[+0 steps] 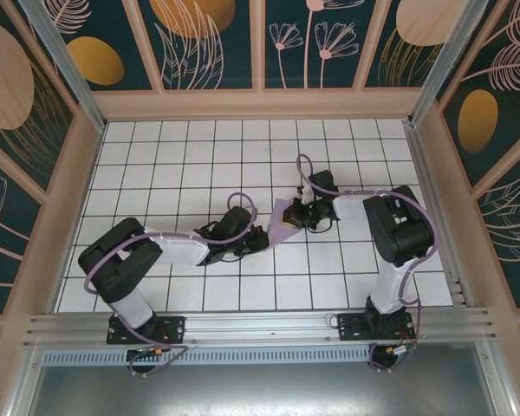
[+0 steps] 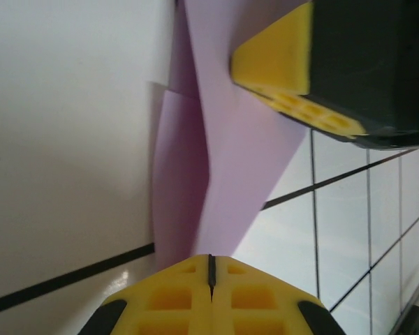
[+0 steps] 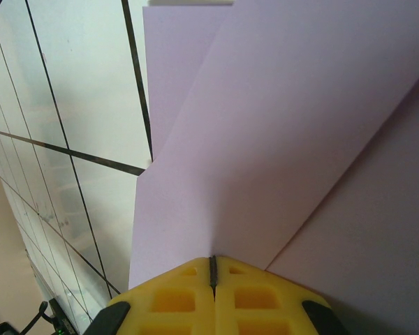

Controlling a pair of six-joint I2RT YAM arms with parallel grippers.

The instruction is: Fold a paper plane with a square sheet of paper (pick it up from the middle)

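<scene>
Left wrist view: jaws pinched shut on the paper [image 2: 230, 160], mid-fold.
I find the left jaws and right jaws each closed on the part-folded lavender paper, at mid-counter [image 1: 182, 156] between the arms. Judged step: forming a crease; the next move calls for aligned edges and firm, flat pressing.

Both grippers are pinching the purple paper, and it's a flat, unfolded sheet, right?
Not quite. The left gripper and right gripper do pinch the purple paper, but it is already folded: the right wrist view shows overlapping layers and a crease.
</scene>
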